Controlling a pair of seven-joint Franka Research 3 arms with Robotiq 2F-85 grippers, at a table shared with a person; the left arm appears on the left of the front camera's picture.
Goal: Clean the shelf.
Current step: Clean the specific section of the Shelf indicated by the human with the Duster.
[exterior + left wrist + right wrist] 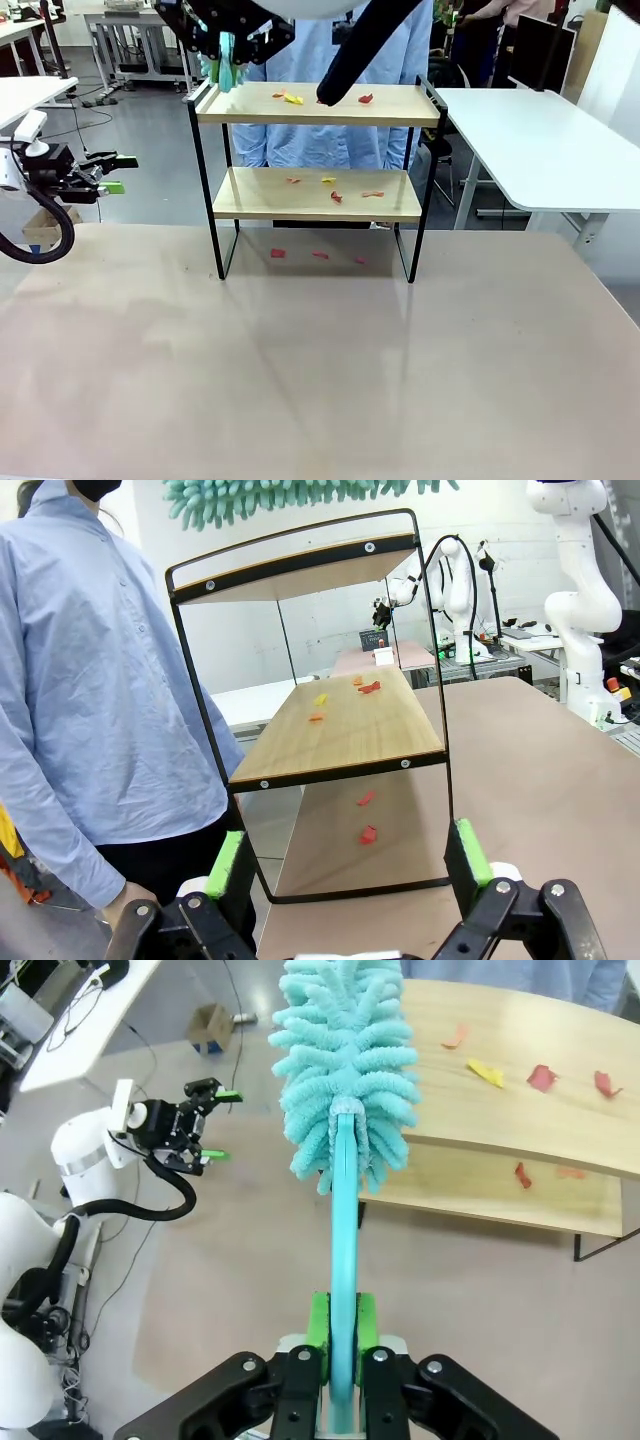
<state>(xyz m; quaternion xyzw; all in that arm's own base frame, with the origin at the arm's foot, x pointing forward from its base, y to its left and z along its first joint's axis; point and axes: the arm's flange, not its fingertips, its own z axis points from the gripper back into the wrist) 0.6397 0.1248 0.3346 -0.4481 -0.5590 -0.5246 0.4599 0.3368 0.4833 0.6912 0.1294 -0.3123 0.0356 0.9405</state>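
Several scraps, perhaps paper, on shelf

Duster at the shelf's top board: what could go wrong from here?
1. The right tool is shut on the duster. A sweep may push the scraps off the top board onto the lower board or the table, where more lie.
2. The shelf stands free, and the left tool is open, off to the side. A hard sideways push might shift or tip it.
3. The person stands close behind and could catch flung scraps.
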